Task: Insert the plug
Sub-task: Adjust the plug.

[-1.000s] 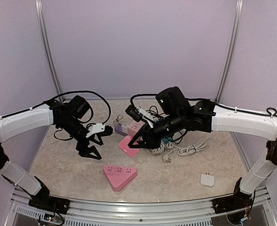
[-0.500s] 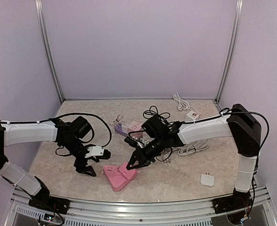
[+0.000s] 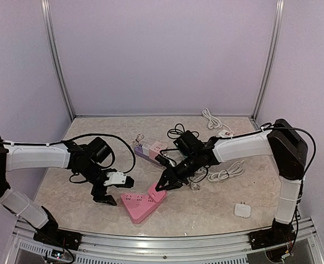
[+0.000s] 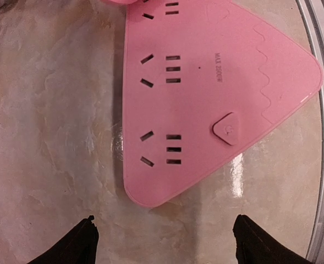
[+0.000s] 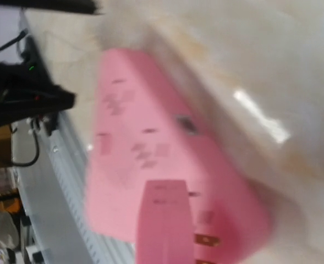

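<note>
A pink triangular power strip (image 3: pixel 138 207) lies flat near the table's front edge. It fills the left wrist view (image 4: pixel 206 93), sockets facing up. My left gripper (image 3: pixel 110 191) is open and empty just left of the strip, and its dark fingertips (image 4: pixel 73 245) straddle the strip's near corner. My right gripper (image 3: pixel 163 186) is shut on a pink block plug (image 3: pixel 157 191) and holds it tilted over the strip's right corner. The right wrist view is blurred. It shows the plug (image 5: pixel 164 225), its brass prongs (image 5: pixel 206 240) and the strip (image 5: pixel 145 148) just below.
Small purple and pink socket blocks (image 3: pixel 148 148) sit behind the strip. White cables (image 3: pixel 223 174) and black cables (image 3: pixel 178 132) tangle under the right arm. A white charger (image 3: pixel 224 133) lies at the back right, a white adapter (image 3: pixel 242 209) at the front right. A metal rail (image 3: pixel 167 241) runs along the front edge.
My right gripper has lowered the pink plug toward the strip's right corner. My left gripper has come down and forward to the strip's left side.
</note>
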`<state>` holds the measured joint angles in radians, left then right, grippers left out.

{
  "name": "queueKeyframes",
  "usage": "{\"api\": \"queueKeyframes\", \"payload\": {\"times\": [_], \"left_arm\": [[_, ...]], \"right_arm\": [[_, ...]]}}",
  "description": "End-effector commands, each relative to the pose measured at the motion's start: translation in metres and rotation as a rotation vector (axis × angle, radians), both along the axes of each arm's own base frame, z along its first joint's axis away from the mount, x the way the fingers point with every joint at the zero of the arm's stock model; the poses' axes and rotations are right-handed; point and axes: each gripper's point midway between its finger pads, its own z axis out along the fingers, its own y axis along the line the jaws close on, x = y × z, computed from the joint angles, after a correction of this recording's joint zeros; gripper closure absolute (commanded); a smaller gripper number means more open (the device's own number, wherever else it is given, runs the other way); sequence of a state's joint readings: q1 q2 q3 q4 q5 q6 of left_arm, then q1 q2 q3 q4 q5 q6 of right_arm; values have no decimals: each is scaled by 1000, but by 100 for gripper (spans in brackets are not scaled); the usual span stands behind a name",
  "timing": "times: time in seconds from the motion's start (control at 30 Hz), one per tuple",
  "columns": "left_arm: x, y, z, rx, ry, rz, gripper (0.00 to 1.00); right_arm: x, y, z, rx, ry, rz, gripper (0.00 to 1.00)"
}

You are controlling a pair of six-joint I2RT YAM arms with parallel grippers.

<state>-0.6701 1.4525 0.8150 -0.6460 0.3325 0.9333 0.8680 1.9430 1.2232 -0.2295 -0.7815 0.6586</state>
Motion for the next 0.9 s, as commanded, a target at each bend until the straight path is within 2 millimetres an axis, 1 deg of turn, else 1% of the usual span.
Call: {"api": "queueKeyframes", "payload": {"times": [0.0, 0.1, 0.17, 0.23, 0.33, 0.4, 0.47, 0.5, 0.57, 0.63, 0.7, 0.73, 0.8, 0.83, 0.87], "left_arm": [[2, -12, 44, -100, -18, -27, 16], [0, -21, 98, -190, 11, -50, 12], [-8, -23, 135, -249, 50, -88, 10], [-17, -26, 173, -322, 61, -136, 9], [-28, -31, 228, -431, 34, -191, 8], [-37, -32, 256, -489, 20, -213, 8], [-44, -32, 280, -527, 0, -220, 8], [-46, -31, 289, -532, -13, -212, 8], [-48, -29, 299, -523, -43, -184, 8], [-44, -27, 302, -491, -83, -136, 8], [-36, -22, 301, -452, -128, -77, 9], [-32, -18, 300, -433, -146, -46, 9], [-23, -8, 301, -400, -190, 21, 9], [-20, -4, 302, -387, -207, 52, 9], [-18, 1, 305, -382, -221, 75, 8]], "right_arm": [[-18, 17, 75, 133, -184, 139, 100], [-31, 27, 125, 258, -297, 214, 100], [-41, 33, 160, 349, -374, 264, 100], [-49, 39, 189, 421, -426, 304, 100], [-60, 45, 215, 480, -498, 361, 100], [-65, 48, 232, 514, -558, 383, 100], [-67, 49, 248, 538, -626, 386, 100], [-66, 50, 254, 531, -670, 375, 100], [-59, 52, 262, 474, -811, 342, 100], [-50, 54, 268, 391, -983, 286, 100], [-37, 53, 270, 305, -1202, 223, 100], [-35, 52, 271, 276, -1317, 204, 100], [-39, 50, 277, 246, -1611, 205, 100], [-44, 49, 273, 221, -1780, 250, 100], [-55, 49, 269, 208, -1950, 316, 100]]}}
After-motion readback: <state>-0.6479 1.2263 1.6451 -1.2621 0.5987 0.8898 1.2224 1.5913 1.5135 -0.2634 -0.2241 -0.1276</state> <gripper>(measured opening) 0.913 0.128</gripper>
